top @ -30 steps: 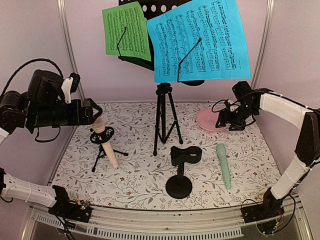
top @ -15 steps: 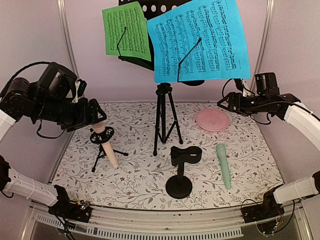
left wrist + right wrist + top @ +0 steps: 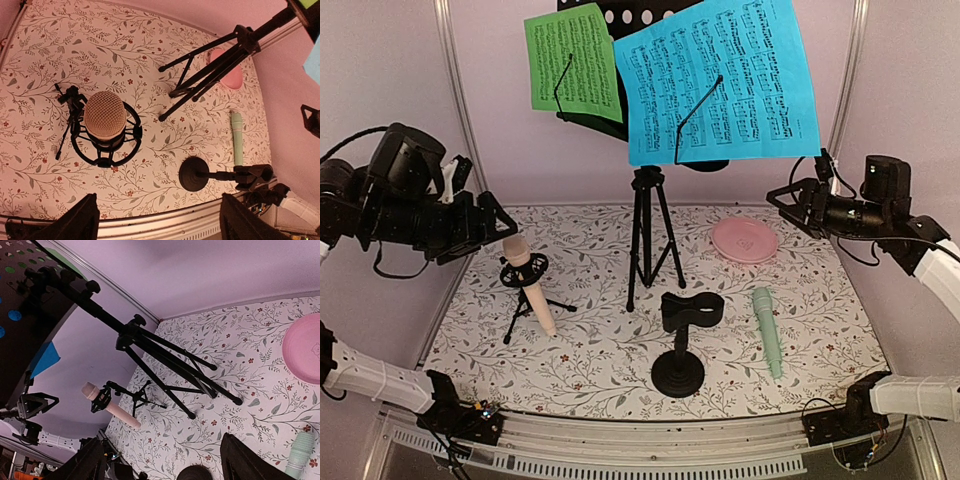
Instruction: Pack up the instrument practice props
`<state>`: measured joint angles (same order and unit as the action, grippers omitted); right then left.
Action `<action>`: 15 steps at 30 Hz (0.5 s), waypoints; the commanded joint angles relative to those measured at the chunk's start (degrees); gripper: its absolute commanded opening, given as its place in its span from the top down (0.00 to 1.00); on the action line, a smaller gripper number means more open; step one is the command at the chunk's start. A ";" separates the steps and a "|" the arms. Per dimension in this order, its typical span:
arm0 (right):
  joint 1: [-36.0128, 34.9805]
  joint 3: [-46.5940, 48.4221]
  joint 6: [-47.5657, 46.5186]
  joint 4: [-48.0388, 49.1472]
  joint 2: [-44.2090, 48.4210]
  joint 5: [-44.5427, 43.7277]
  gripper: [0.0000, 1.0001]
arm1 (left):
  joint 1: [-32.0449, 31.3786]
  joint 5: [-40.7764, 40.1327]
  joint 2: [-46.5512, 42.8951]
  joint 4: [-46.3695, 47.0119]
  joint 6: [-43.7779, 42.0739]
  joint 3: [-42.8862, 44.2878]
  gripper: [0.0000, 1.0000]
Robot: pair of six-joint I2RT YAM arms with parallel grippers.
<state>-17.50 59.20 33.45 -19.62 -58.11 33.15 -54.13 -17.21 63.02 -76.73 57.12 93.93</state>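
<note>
The black tripod music stand (image 3: 648,232) stands at the back centre and holds a green page (image 3: 572,62) and a blue page (image 3: 720,80). The beige microphone (image 3: 528,285) sits in a small black tripod holder (image 3: 525,300) at the left; it also shows in the left wrist view (image 3: 104,114). An empty black round-base holder (image 3: 682,340) stands in front. The mint microphone (image 3: 767,330) lies flat at the right. My left gripper (image 3: 488,218) is open, up and left of the beige microphone. My right gripper (image 3: 790,205) is open and empty, raised at the right.
A round pink plate (image 3: 744,240) lies at the back right on the floral table mat (image 3: 600,360). Pale walls close in the left, back and right. A metal rail (image 3: 650,445) runs along the near edge.
My left gripper stayed about where it was, near the beige microphone. My right arm rose from beside the pink plate, its gripper now raised above the table.
</note>
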 commanded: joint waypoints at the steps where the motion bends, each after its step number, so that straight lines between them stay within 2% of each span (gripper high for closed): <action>1: -3.30 -0.58 4.37 3.63 3.69 1.19 0.19 | 1.25 -1.69 -0.42 -0.29 -7.09 2.65 0.14; 4: -8.20 -3.69 11.03 8.66 6.24 -1.79 0.18 | 1.76 -2.44 -0.76 -1.64 -10.18 4.26 0.09; 7: -17.23 -4.87 16.90 12.19 6.65 -9.61 0.17 | 3.05 -2.27 -2.85 -1.76 -11.74 3.07 0.06; 10: -28.68 -1.88 20.60 12.09 3.75 -18.61 0.17 | 4.22 -1.27 -4.06 -1.76 -13.75 2.29 0.05; 15: -40.40 1.70 24.18 15.43 -3.28 -27.80 0.17 | 4.84 0.18 -4.45 -1.55 -17.21 0.94 0.06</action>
<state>-51.33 57.91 52.45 -9.15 -57.41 15.99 -50.30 -18.37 58.81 -77.54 44.31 96.36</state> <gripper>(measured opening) 0.830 0.945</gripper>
